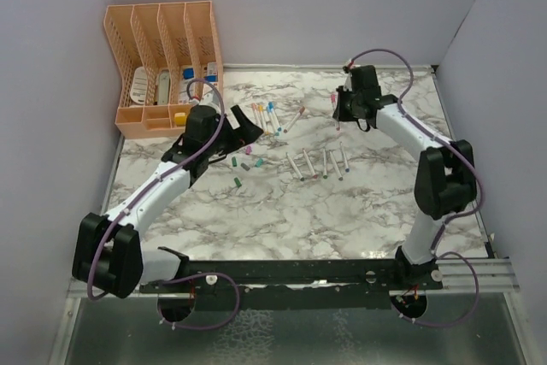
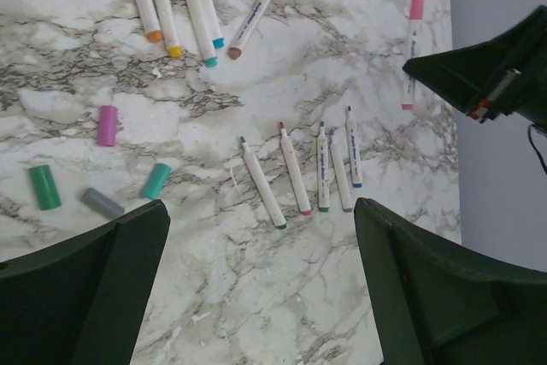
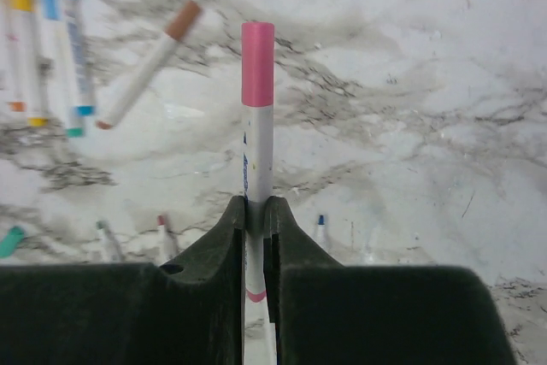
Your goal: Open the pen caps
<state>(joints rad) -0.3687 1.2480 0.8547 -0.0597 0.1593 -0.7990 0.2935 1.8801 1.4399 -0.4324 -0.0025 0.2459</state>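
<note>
White-tubed with bulky black joints, the left arm (image 1: 152,193) at eight o'clock and the right arm (image 1: 408,130) at three o'clock each trail looping purple cables (image 1: 382,50); their wedge-shaped fingers (image 2: 436,297) are black, and both bases bolt to a black rail (image 1: 299,273) at six o'clock.

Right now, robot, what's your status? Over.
Right end effector shut on pen, pink cap on. Left end effector open, empty. Nothing blocking the cap.

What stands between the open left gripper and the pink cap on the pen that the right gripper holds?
Nothing visible. The pink cap sticks out free beyond the right gripper; only loose pens and caps lie flat on the table below.
</note>
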